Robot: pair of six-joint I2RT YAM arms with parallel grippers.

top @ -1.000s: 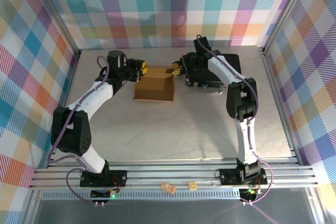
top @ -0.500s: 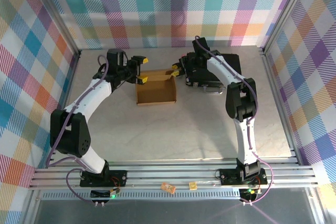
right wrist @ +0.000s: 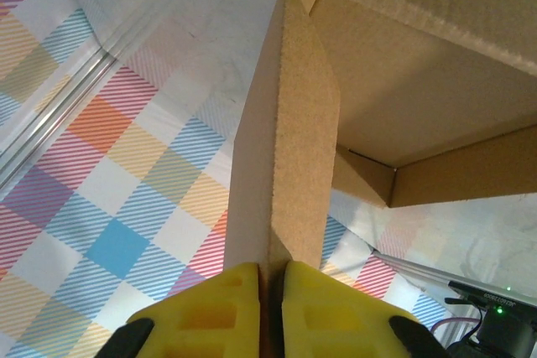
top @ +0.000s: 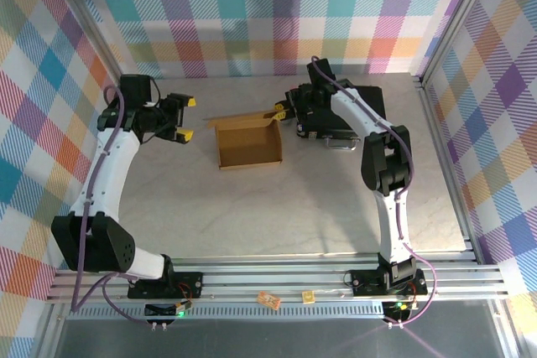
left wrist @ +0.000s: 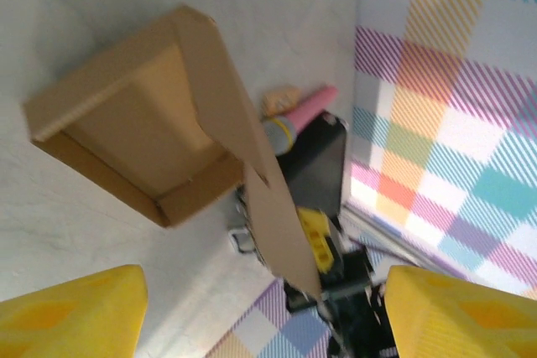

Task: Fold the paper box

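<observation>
The paper box (top: pixel 248 143) is a shallow brown cardboard tray lying open side up on the table, with a long lid flap (top: pixel 243 121) raised along its far edge. My right gripper (top: pixel 280 111) is shut on the flap's right end, and in the right wrist view the yellow fingers (right wrist: pixel 210 312) pinch the flap (right wrist: pixel 289 123) edge-on, the gripper (right wrist: pixel 270 291) right at its tip. Well left of the box, my left gripper (top: pixel 186 118) stands open and empty. Its wrist view looks past both yellow fingertips (left wrist: pixel 67 312) at the box (left wrist: pixel 143 132) and the flap (left wrist: pixel 273 207).
A black rectangular case (top: pixel 346 111) lies right behind the right gripper, close to the box's right side. Plaid walls with metal frame posts enclose the table. Two small orange pieces (top: pixel 268 299) sit on the front rail.
My left gripper has drawn back leftward from the box's left end and now stands open, clear of it. The right gripper has kept its hold on the flap.
</observation>
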